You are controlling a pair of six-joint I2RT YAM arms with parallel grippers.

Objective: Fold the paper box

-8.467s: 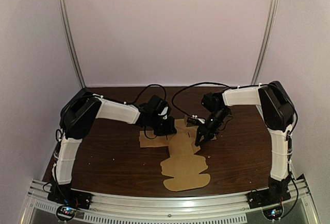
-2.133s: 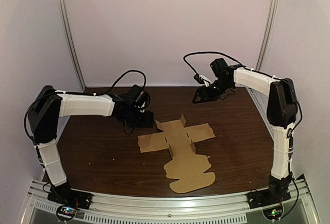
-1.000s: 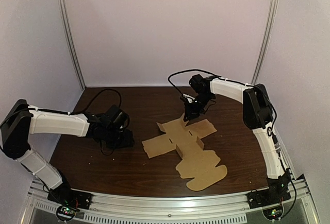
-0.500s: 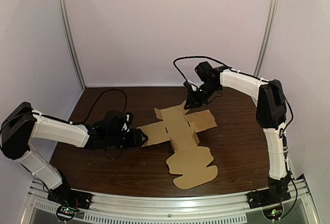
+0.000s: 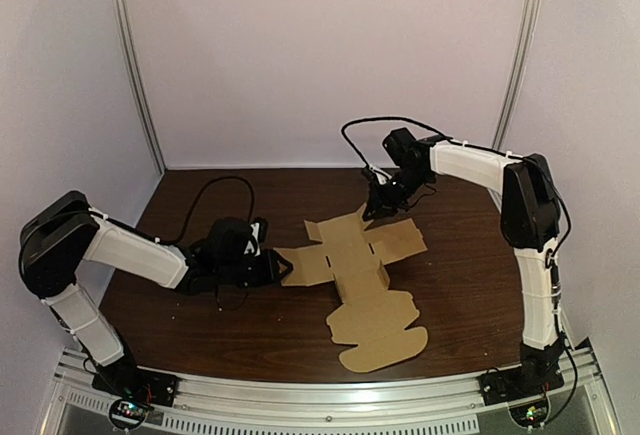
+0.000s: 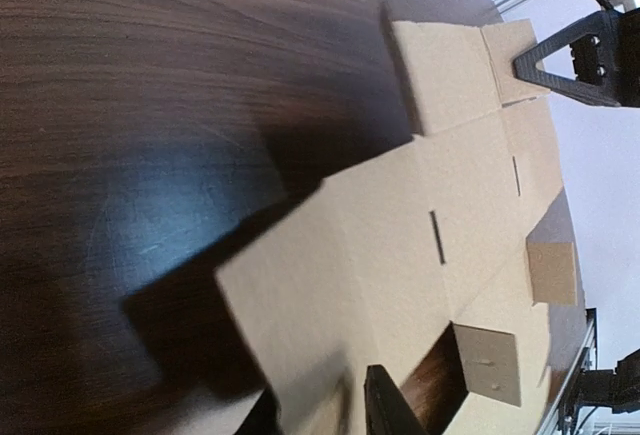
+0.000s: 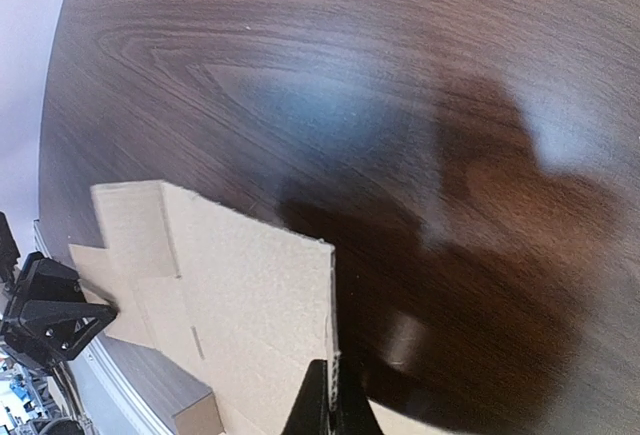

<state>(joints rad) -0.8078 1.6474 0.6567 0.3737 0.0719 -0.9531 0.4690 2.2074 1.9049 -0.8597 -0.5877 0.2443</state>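
Note:
The unfolded brown cardboard box [image 5: 350,255] lies spread in a cross shape at mid-table, its rounded lid panel [image 5: 378,333] toward the near edge. My left gripper [image 5: 277,267] lies low on the table, partly open around the box's left flap [image 6: 330,295]; the left wrist view shows that flap running between the fingers [image 6: 385,410]. My right gripper [image 5: 373,208] is shut on the raised far flap [image 7: 250,285], whose thin edge is pinched between its tips [image 7: 333,407]. Each wrist view catches the other gripper across the box: the right gripper [image 6: 580,55] and the left gripper [image 7: 50,320].
The dark wooden table [image 5: 200,325] ends in an aluminium rail [image 5: 330,400] along the near edge. White walls and two slanted metal posts [image 5: 135,65] [image 5: 518,65] close off the back. Black cables [image 5: 215,195] loop over both arms.
One second ago the left gripper was off to the left of the box; it has since moved right onto the left flap. The box has shifted slightly with the right gripper holding the far flap.

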